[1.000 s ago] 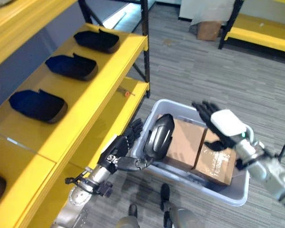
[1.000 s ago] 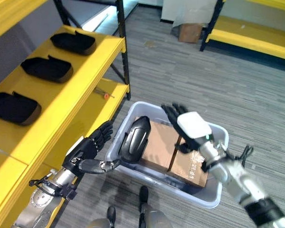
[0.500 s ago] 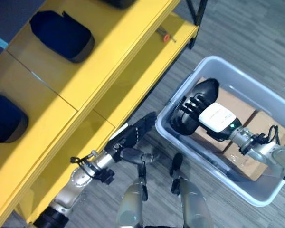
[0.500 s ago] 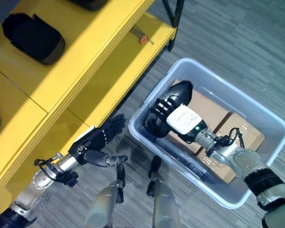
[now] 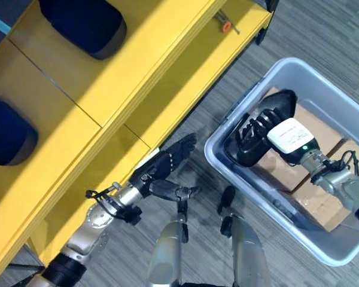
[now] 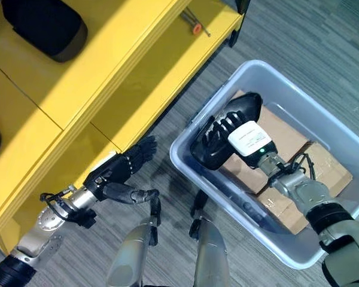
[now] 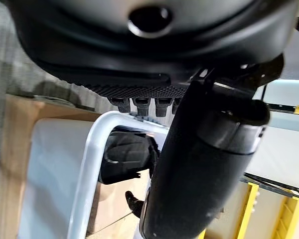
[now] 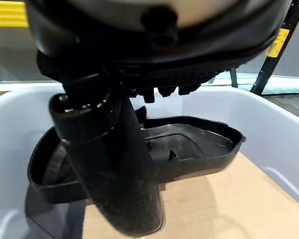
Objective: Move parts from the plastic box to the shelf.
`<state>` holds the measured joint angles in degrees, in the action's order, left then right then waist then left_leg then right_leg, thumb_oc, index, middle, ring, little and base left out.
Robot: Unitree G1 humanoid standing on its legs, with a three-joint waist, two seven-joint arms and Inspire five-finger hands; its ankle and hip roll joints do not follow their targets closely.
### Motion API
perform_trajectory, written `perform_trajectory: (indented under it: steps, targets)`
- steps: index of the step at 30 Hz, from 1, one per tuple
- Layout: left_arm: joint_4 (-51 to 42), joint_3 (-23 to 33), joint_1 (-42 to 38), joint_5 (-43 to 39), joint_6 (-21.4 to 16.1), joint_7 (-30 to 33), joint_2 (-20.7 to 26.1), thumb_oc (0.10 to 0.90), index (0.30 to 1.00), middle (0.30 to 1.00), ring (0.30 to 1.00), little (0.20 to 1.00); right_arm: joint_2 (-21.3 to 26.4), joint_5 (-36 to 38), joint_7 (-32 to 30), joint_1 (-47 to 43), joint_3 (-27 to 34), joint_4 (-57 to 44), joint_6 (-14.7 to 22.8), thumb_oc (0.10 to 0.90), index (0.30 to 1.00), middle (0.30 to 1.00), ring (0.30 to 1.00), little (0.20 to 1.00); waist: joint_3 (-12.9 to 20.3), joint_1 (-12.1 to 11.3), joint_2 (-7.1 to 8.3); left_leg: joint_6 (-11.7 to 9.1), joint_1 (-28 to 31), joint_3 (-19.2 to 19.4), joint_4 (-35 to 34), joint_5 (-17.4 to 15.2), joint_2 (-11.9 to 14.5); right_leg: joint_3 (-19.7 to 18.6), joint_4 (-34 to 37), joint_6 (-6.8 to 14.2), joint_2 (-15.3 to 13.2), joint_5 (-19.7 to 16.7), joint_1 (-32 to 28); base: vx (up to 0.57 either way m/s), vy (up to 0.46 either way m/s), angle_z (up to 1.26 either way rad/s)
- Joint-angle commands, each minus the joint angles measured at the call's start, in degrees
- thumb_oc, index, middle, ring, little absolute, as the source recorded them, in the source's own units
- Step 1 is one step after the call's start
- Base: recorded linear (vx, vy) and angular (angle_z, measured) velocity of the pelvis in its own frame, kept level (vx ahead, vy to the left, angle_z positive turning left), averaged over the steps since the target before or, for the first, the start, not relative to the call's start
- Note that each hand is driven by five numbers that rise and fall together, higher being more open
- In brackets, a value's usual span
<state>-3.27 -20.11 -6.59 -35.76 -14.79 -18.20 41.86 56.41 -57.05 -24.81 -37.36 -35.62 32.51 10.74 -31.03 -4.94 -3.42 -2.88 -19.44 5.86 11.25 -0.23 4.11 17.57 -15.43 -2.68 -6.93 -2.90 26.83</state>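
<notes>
A grey plastic box [image 5: 215,156] stands on the floor to the right of the yellow shelf [image 5: 137,72]. A black moulded part [image 5: 274,113] leans inside it on cardboard, its hollow side [image 8: 184,147] facing the right wrist view. My right hand [image 5: 290,135] reaches into the box; its fingers [image 6: 218,128] lie fairly straight across the part and the thumb [image 8: 114,169] stretches out in front of it. My left hand [image 5: 161,170] hangs open between the shelf's lower edge and the box, touching neither. Two similar black parts [image 5: 84,24] [image 5: 9,128] lie on the shelf.
Brown cardboard boxes [image 5: 323,203] fill the plastic box's bottom. An orange-handled tool [image 5: 225,26] lies on the lower shelf board. Grey floor lies around the box. The left wrist view looks past the left thumb [image 7: 204,164] to the box's rim [image 7: 89,164].
The camera has tilted down. My right hand has come down from above the box onto the black part. My left hand has drawn back from the box's side towards the shelf.
</notes>
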Motion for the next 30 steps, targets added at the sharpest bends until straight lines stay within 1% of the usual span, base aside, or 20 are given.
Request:
perform_trajectory:
  steps: [1, 3, 5, 12, 14, 15, 16, 17, 19, 20, 21, 22, 24, 26, 29, 30]
  targets:
    - [-6.4, 2.0, 0.5, -2.2, -4.5, -1.8, -0.3, 0.900, 1.000, 1.000, 1.000, 1.000, 2.6, 0.9, -1.9, -7.4, -1.1, -0.9, -6.6, 0.900, 1.000, 1.000, 1.000, 1.000, 1.2, 0.0, -2.25, 0.4, -5.0, 0.9, 0.5, 0.9, 0.0, -1.4, -13.5, 2.7, 1.7, 15.0, -0.5, 0.00, 0.000, 0.00]
    - [-6.4, 2.1, 0.8, -2.5, -4.6, -1.5, -0.2, 0.900, 1.000, 1.000, 1.000, 1.000, 2.7, 1.0, 0.4, -7.9, -1.1, -1.3, -7.8, 0.900, 1.000, 1.000, 1.000, 1.000, 1.2, 0.0, -2.40, 0.3, -5.7, 1.1, 0.5, 1.0, 0.1, -1.3, -13.9, 2.7, 1.7, 15.2, 0.2, 0.00, 0.000, 0.00]
    - [-6.5, 2.4, 0.9, -2.6, -4.3, -1.5, -0.6, 0.900, 1.000, 1.000, 1.000, 1.000, 2.5, 2.0, 2.5, -7.9, -0.8, -0.7, -8.2, 0.900, 1.000, 1.000, 1.000, 1.000, 1.2, 0.0, -2.56, 0.2, -6.7, 1.2, 0.6, 1.2, 0.2, -1.2, -14.5, 2.7, 1.5, 15.4, 1.2, 0.00, 0.000, 0.00]
    - [-6.3, 2.6, 0.9, -2.1, -3.9, -2.7, -1.1, 0.900, 1.000, 1.000, 1.000, 1.000, 1.5, 2.5, 4.2, -7.8, -1.8, 2.9, -6.7, 0.900, 1.000, 1.000, 1.000, 1.000, 1.2, -0.5, -2.83, 0.1, -8.0, 1.3, 0.5, 1.5, 0.2, -0.9, -15.4, 2.7, 1.3, 15.6, 2.9, 0.00, -0.010, 0.00]
    - [-6.2, 2.4, 0.6, -2.1, -3.8, -2.6, -0.9, 0.900, 1.000, 1.000, 1.000, 1.000, 1.5, 2.8, 5.6, -8.6, -2.6, 3.7, -7.1, 0.900, 1.000, 1.000, 1.000, 1.000, 1.2, -0.6, -2.92, 0.1, -8.7, 1.4, 0.7, 1.5, 0.2, -0.8, -15.8, 2.7, 1.2, 15.6, 3.7, -0.02, -0.037, 0.01]
    - [-6.0, 2.4, 0.4, -2.1, -3.7, -2.4, -0.8, 0.900, 1.000, 1.000, 1.000, 1.000, 1.4, 3.6, 6.9, -8.9, -3.0, 4.0, -7.7, 0.900, 1.000, 1.000, 1.000, 1.000, 1.2, -0.7, -2.94, 0.2, -9.0, 1.5, 0.8, 1.5, 0.2, -0.7, -16.1, 2.6, 1.1, 15.6, 4.0, 0.05, -0.052, -0.01]
    - [-6.0, 2.0, 0.8, -1.7, -3.4, -2.2, -0.9, 0.900, 1.000, 1.000, 1.000, 1.000, 0.9, 4.9, 8.8, -9.0, -3.7, 4.9, -8.4, 0.900, 1.000, 1.000, 1.000, 1.000, 1.2, -0.7, -2.67, -0.2, -8.4, 1.3, 1.3, 0.4, -0.2, -1.2, -16.9, 3.3, 0.6, 17.0, 3.5, 0.05, -0.065, 0.01]
    - [-6.0, 1.9, 0.6, -1.6, -3.1, -2.1, -0.9, 0.900, 1.000, 1.000, 1.000, 1.000, 0.3, 6.4, 11.5, -10.2, -4.5, 5.8, -8.4, 0.900, 1.000, 1.000, 1.000, 1.000, 1.2, -0.9, -2.82, -0.3, -9.2, 1.2, 1.4, 0.6, -0.1, -1.1, -17.5, 3.2, 0.4, 17.1, 4.4, 0.06, -0.059, 0.01]
    - [-6.2, 1.9, 0.5, -1.5, -2.7, -1.9, -0.9, 0.900, 1.000, 1.000, 1.000, 1.000, -0.3, 6.8, 13.7, -11.1, -5.2, 6.7, -8.6, 0.900, 1.000, 1.000, 1.000, 1.000, 1.2, -1.2, -3.06, -0.3, -9.9, 1.0, 1.5, 0.7, -0.1, -1.2, -18.1, 3.2, 0.3, 17.2, 5.2, -0.01, -0.037, 0.02]
    - [-6.1, 2.0, 0.5, -1.5, -2.5, -1.8, -0.8, 0.900, 1.000, 1.000, 1.000, 1.000, -0.7, 7.4, 15.1, -11.5, -5.6, 7.4, -8.4, 0.784, 0.838, 0.838, 0.838, 0.838, 1.2, -1.3, -3.18, -0.3, -10.4, 0.8, 1.6, 0.8, -0.1, -1.2, -18.5, 3.1, 0.2, 17.3, 5.8, 0.00, -0.029, 0.03]
    - [-6.1, 2.0, 0.6, -1.6, -2.5, -1.9, -0.8, 0.900, 1.000, 1.000, 1.000, 1.000, -0.8, 7.6, 15.6, -11.7, -5.7, 7.7, -8.2, 0.680, 0.693, 0.693, 0.693, 0.693, 1.2, -1.4, -3.22, -0.3, -10.6, 0.7, 1.7, 0.8, -0.1, -1.2, -18.7, 3.1, 0.2, 17.4, 6.0, 0.00, -0.043, 0.05]
    - [-5.7, 2.2, 0.5, -1.4, -2.2, -1.9, -0.8, 0.900, 1.000, 1.000, 1.000, 1.000, -1.5, 8.7, 18.1, -12.4, -6.6, 9.4, -7.1, 0.400, 0.300, 0.300, 0.300, 0.300, 1.2, -1.8, -3.41, -0.3, -11.6, 0.4, 2.0, 0.8, -0.2, -1.2, -19.6, 2.9, -0.1, 17.7, 7.1, 0.01, -0.052, 0.05]
    - [-5.0, 2.2, 0.2, -1.0, -2.2, -2.2, -0.9, 0.900, 1.000, 1.000, 1.000, 1.000, -2.6, 8.2, 18.0, -13.5, -8.2, 12.8, -6.9, 0.400, 0.300, 0.300, 0.300, 0.300, 1.2, -2.5, -3.82, 0.0, -13.6, -0.1, 2.9, 0.7, -0.4, -1.1, -21.5, 2.7, -0.5, 18.2, 9.1, 0.00, -0.077, -0.04]
    - [-4.8, 2.5, 0.4, -0.6, -1.7, -3.2, -1.1, 0.900, 1.000, 1.000, 1.000, 1.000, -4.0, 8.0, 17.3, -13.5, -8.4, 15.8, -8.0, 0.400, 0.300, 0.300, 0.300, 0.300, 1.2, -3.2, -4.21, 0.3, -15.4, -1.7, 4.4, 0.4, -0.9, -1.5, -23.3, 2.3, -0.6, 18.6, 10.8, 0.01, -0.063, -0.05]
    - [-4.2, 2.0, 0.7, 0.4, -2.7, -3.5, -1.1, 0.900, 1.000, 1.000, 1.000, 1.000, -5.0, 8.9, 16.1, -13.4, -8.9, 18.3, -8.5, 0.400, 0.300, 0.300, 0.300, 0.300, 1.2, -3.8, -4.52, 0.9, -16.7, -2.6, 5.4, 0.0, -1.4, -1.7, -24.5, 2.1, -0.7, 19.0, 12.0, 0.01, 0.015, -0.05]
    - [-4.4, 1.3, 1.0, -0.1, -2.4, -1.1, -1.3, 0.900, 1.000, 1.000, 1.000, 1.000, -5.4, 11.3, 8.3, -12.6, -7.7, 19.9, -10.2, 0.400, 0.300, 0.300, 0.300, 0.300, 1.2, -3.8, -5.47, 1.4, -18.2, -3.2, 6.5, -0.2, -2.0, -2.2, -25.9, 1.9, -0.9, 19.2, 13.5, 0.02, 0.074, -0.06]
